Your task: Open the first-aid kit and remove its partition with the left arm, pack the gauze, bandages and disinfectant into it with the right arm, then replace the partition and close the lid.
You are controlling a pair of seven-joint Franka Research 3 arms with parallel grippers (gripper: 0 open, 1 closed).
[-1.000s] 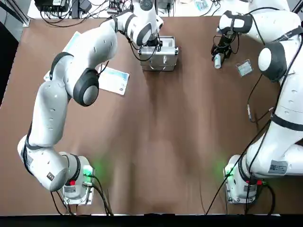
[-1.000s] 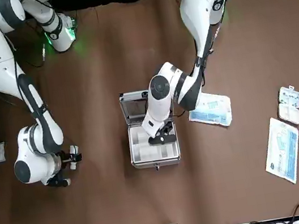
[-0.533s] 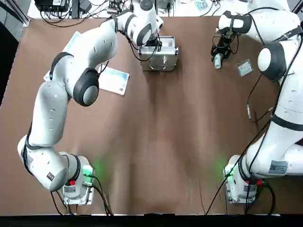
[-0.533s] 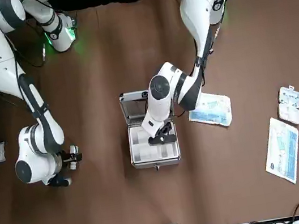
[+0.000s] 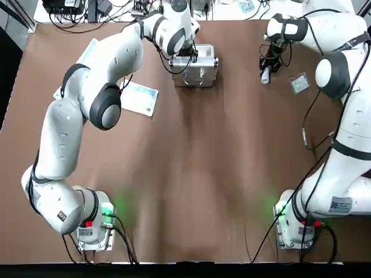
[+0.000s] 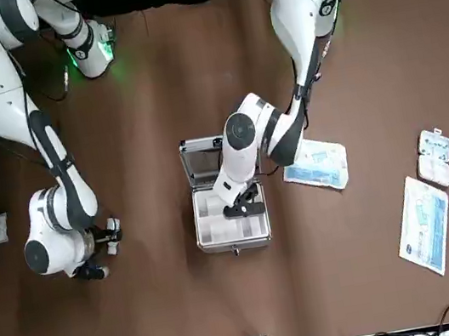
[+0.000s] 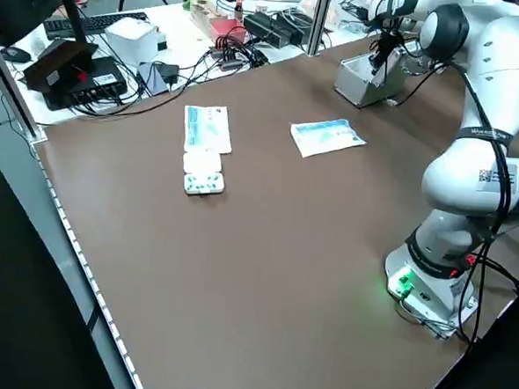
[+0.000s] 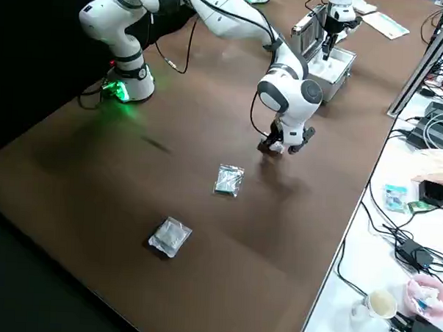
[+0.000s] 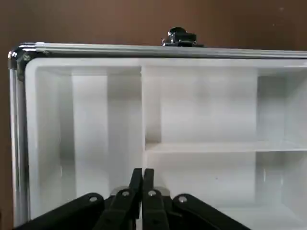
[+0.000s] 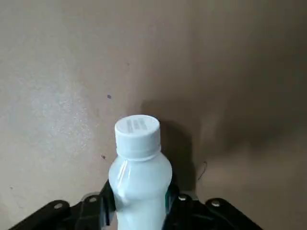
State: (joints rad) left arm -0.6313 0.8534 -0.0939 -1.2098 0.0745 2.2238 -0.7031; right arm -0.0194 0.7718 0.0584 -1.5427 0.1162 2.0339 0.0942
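Currently:
Lid (image 6: pixel 203 158): standing open on the first-aid kit (image 6: pixel 232 234).
Partition (image 9: pixel 201 143): sitting inside, not yet removed.
Left gripper (image 9: pixel 142 179): fingers pressed together, apparently pinching the partition's divider.
Right gripper (image 10: pixel 139 203): clamping the disinfectant (image 10: pixel 139 167) over the brown table (image 5: pixel 191 174).
Unpacked: gauze packets (image 8: pixel 228 179).
Room: cable-strewn desks bordering.

Right gripper (image 10: pixel 139 211): fingertips hidden behind the disinfectant (image 10: pixel 139 177), bottle base cut off by the edge at 6 o'clock. Top view: left arm's wrist covers part of the first-aid kit (image 5: pixel 203 72); partition (image 9: pixel 192 143) cut at 3 and 6 o'clock in left wrist view. Small packets (image 8: pixel 228 179) on the table (image 8: pixel 132 191): labels too small to read.
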